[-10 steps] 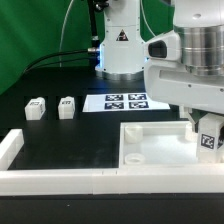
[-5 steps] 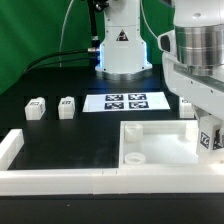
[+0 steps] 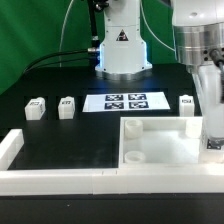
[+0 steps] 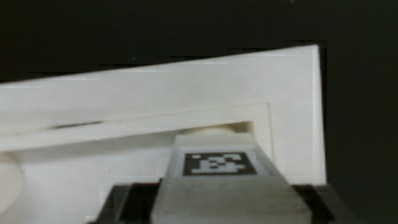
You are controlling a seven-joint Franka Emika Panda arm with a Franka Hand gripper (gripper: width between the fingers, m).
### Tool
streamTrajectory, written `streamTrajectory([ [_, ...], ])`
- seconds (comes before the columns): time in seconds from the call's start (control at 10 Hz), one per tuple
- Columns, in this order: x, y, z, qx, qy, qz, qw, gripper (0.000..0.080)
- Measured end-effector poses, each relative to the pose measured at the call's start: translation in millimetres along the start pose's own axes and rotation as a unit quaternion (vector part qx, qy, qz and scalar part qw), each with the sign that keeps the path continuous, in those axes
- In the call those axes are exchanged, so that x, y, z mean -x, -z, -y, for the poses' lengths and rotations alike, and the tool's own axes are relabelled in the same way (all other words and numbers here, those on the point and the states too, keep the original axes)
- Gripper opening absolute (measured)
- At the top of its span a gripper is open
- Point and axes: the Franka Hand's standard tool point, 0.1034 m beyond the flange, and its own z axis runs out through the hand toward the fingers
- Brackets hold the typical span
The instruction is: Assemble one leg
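The pincer (image 4: 217, 205) was clamped on the leg (image 4: 217, 170), held upright over the white panel (image 3: 165, 150) at its near right corner. Rigid, light, smooth plastic, it looked best gripped across its flat sides.

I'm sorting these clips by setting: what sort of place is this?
Most likely a robotics lab bench set up for testing. A marker board lies flat on a black table, small white tagged legs sit in a row, and green cloth screens the back.
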Motion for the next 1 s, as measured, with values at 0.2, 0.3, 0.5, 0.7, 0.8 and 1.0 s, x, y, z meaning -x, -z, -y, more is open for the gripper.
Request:
streamTrajectory([
  [0.2, -1.5, 0.5, 1.0, 0.0, -0.035, 0.001, 0.999, 0.0294],
  [0.3, -0.9, -0.1, 0.4, 0.0, -0.033, 0.001, 0.999, 0.0294],
  [0.5, -0.5, -1.5, -0.4, 0.001, -0.029, 0.001, 1.0, 0.0541],
  [0.7, 0.0, -2.3, -0.9, 0.002, -0.024, 0.001, 1.0, 0.0627],
  [0.8, 0.2, -2.5, -1.1, 0.002, -0.023, 0.001, 1.0, 0.0643],
  [1.0, 0.9, -3.1, -1.6, 0.002, -0.02, 0.0, 1.0, 0.0648],
])
